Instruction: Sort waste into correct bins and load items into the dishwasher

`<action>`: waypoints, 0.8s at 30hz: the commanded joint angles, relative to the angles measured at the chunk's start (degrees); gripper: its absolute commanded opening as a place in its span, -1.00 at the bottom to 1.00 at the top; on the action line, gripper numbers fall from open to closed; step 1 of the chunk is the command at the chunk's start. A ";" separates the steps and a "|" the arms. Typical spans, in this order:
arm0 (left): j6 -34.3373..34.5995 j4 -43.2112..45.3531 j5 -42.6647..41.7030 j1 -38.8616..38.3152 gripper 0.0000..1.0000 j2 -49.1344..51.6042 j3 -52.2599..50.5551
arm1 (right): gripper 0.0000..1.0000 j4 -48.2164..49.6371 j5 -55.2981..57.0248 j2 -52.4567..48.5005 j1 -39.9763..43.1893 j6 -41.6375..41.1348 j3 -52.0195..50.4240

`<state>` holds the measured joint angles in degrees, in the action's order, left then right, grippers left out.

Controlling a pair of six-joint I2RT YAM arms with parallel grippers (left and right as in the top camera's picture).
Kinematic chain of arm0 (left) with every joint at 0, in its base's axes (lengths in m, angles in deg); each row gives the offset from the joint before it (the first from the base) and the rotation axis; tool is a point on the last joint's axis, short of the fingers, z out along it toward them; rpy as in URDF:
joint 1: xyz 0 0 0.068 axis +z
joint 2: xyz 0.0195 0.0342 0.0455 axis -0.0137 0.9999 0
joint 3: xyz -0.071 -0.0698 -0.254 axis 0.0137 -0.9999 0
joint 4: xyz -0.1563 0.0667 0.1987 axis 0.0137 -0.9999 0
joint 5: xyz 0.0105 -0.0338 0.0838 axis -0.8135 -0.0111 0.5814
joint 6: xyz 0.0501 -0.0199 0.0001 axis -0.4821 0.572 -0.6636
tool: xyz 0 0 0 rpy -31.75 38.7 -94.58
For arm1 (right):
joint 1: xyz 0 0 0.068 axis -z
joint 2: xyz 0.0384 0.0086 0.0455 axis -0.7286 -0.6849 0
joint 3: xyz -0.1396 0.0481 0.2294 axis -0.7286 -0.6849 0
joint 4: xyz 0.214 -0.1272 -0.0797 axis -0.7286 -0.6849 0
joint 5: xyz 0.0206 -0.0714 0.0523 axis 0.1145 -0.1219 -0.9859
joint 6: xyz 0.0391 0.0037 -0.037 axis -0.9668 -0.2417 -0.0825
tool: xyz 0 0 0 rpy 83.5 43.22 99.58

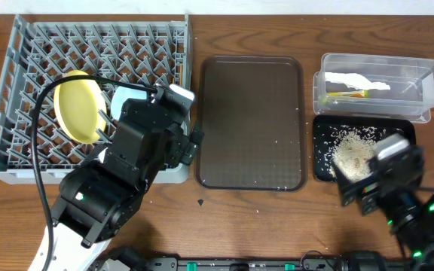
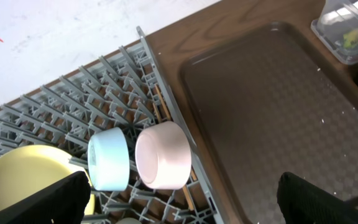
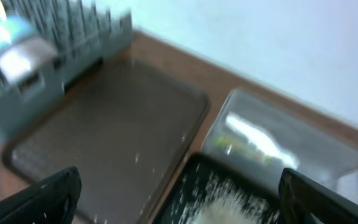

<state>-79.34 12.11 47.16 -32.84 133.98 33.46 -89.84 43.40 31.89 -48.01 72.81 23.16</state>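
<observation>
The grey dish rack (image 1: 21,75) holds the yellow plate (image 1: 77,109) on edge. In the left wrist view the light blue bowl (image 2: 109,158) and white bowl (image 2: 162,155) lie side by side in the rack (image 2: 73,106), with a chopstick (image 2: 159,102) by its right wall. My left gripper (image 2: 180,214) is open and empty above the rack's front right corner. The clear tub (image 1: 379,84) holds the napkin (image 1: 356,80) and snack wrapper (image 1: 345,94). The black tray (image 1: 322,147) holds rice scraps (image 1: 353,150). My right gripper (image 3: 179,211) is open and empty above it.
The dark brown serving tray (image 1: 251,124) lies between the rack and the bins, with a few rice specks on it. A black cable (image 1: 44,105) arches over the rack's front left. A dark crumb (image 1: 202,202) lies on the wood before the tray.
</observation>
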 commanded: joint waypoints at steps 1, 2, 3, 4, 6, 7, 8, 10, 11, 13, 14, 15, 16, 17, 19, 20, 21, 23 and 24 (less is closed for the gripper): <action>0.96 -0.04 -0.70 -0.17 0.93 0.13 -0.09 | 0.99 3.23 1.88 7.78 0.59 2.23 -10.71; 0.94 -0.04 -0.70 -0.17 0.93 0.13 -0.09 | 0.98 6.08 1.88 10.45 0.59 3.02 -14.58; 0.94 -0.07 -0.70 -0.17 0.93 0.13 -0.09 | 0.99 8.66 1.86 12.26 0.59 3.72 -17.38; 0.94 -0.04 -0.70 -0.17 0.93 0.13 -0.09 | 0.98 11.91 1.86 14.97 0.59 3.89 -21.64; 0.94 -0.04 -0.70 -0.17 0.93 0.13 -0.09 | 0.99 17.62 1.66 19.69 0.59 3.87 -28.79; 0.96 -0.04 -0.70 -0.17 0.93 0.13 -0.09 | 0.98 19.63 1.27 21.51 0.59 3.87 -31.39; 0.96 -0.04 -0.70 -0.17 0.93 0.13 -0.09 | 0.99 22.08 0.31 23.91 0.59 3.85 -34.69; 0.96 -0.04 -0.70 -0.17 0.93 0.13 -0.09 | 0.99 27.36 -1.09 28.44 0.63 3.87 -40.89; 0.96 -0.04 -0.70 -0.17 0.93 0.13 -0.09 | 0.99 29.55 -1.25 27.96 0.57 3.87 -42.25; 0.94 -0.07 -0.70 -0.17 0.93 0.13 -0.09 | 0.99 33.88 -1.53 27.78 0.57 3.85 -44.94; 0.96 -0.04 -0.70 -0.17 0.93 0.13 -0.09 | 0.99 37.79 -1.68 28.20 0.55 3.85 -47.50; 0.96 -0.04 -0.70 -0.17 0.93 0.13 -0.09 | 0.99 40.41 -1.64 28.17 0.52 3.82 -49.00; 0.94 -0.04 -0.70 -0.17 0.93 0.13 -0.09 | 0.98 43.67 -1.64 28.17 0.52 3.65 -50.21; 0.94 -0.07 -0.70 -0.17 0.93 0.13 -0.09 | 0.98 46.18 -1.60 28.17 0.50 3.74 -51.01; 0.94 -0.07 -0.70 -0.17 0.93 0.13 -0.09 | 0.98 46.31 -1.57 28.17 0.52 3.89 -50.99; 0.94 -0.04 -0.70 -0.17 0.93 0.13 -0.09 | 0.99 46.21 -1.64 28.17 0.52 3.87 -50.99; 0.94 -0.07 -0.70 -0.17 0.93 0.13 -0.09 | 0.99 45.70 -1.62 28.17 0.52 3.87 -50.99; 0.96 -0.04 -0.70 -0.17 0.93 0.13 -0.09 | 0.99 45.38 -1.62 28.15 0.52 3.87 -50.99; 0.94 -0.04 -0.70 -0.17 0.93 0.13 -0.09 | 0.99 45.44 -1.62 28.15 0.52 3.87 -50.99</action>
<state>-79.32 12.09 47.03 -32.84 134.09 33.44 -44.23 42.20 59.56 -47.96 76.20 -27.65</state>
